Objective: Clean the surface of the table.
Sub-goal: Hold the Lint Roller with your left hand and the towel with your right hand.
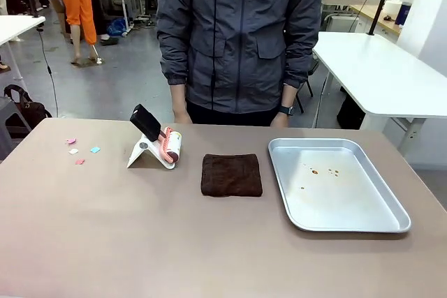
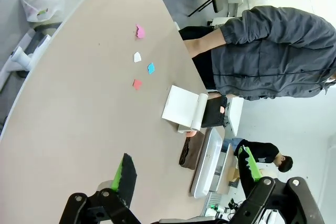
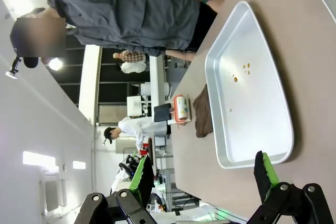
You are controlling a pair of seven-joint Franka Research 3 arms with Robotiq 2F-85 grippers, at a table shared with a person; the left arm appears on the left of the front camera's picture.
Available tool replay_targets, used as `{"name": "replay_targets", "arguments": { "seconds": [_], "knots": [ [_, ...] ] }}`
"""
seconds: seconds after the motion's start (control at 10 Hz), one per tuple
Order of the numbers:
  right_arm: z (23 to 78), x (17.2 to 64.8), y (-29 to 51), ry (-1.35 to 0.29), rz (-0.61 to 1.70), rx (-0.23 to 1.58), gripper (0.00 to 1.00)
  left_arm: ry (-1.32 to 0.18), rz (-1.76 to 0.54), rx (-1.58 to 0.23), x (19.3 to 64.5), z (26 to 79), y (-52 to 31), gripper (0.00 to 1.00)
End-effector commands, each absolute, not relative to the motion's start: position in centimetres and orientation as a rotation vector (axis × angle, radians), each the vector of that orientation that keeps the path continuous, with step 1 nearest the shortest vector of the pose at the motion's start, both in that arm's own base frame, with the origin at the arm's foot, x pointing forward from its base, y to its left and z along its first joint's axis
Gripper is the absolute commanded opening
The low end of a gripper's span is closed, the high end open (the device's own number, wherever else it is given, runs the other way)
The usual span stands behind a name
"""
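Brown and smooth, the surface point(image 1: 140, 242) ran from the robot's side to the person point(image 1: 241, 33) standing at the far edge. It lay under both arms and spread out ahead of them.

Little paper scraps point(image 1: 78, 150), pink, white and blue, sat on the robot's left part of the surface, toward the far side. Just to their right stood a roller point(image 1: 170, 146) on a white stand point(image 1: 140, 153). Its black handle point(image 1: 147, 122) stuck up at a slant toward the left. Next came a dark folded cloth point(image 1: 231, 174), lying flat, with its long sides running left to right. A silver tray point(image 1: 335, 222) lay on the right, with a few small brown spots point(image 1: 326, 171) inside it.

The left end effector point(image 2: 185, 156) hung above the surface with its fingers spread wide and nothing between them. The scraps and the roller lay ahead of it, well apart from it. The right end effector point(image 3: 203, 158) was also spread wide and carried nothing. The tray lay right ahead of it, with the cloth and roller farther off beyond the tray.

I think the left arm was the nearer one to the scraps and the roller. The cloth sat about in the middle, so either arm might reach it.
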State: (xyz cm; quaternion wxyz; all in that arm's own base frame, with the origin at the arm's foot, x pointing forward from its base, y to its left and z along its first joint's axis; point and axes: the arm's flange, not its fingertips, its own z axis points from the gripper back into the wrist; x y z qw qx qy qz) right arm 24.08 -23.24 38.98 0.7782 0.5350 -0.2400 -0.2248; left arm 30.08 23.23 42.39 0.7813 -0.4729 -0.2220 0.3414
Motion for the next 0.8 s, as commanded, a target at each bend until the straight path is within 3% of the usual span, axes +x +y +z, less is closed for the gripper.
{"name": "replay_targets", "arguments": {
  "seconds": [0.0, 0.3, 0.7],
  "knots": [
    [39.2, 24.3, -23.3, -0.538, -0.477, 1.163, 1.0, -0.484, 0.707, -1.019, 30.1, 42.3, 23.1, 1.0],
    [43.1, 25.6, -19.3, -0.582, -0.346, 1.018, 1.0, -0.497, 0.6, -0.919, 31.8, 45.9, 22.0, 1.0],
    [50.6, 32.9, -6.2, -0.566, 0.02, 0.828, 1.0, -0.449, 0.324, -0.701, 41.0, 53.4, 13.6, 1.0]
  ]
}}
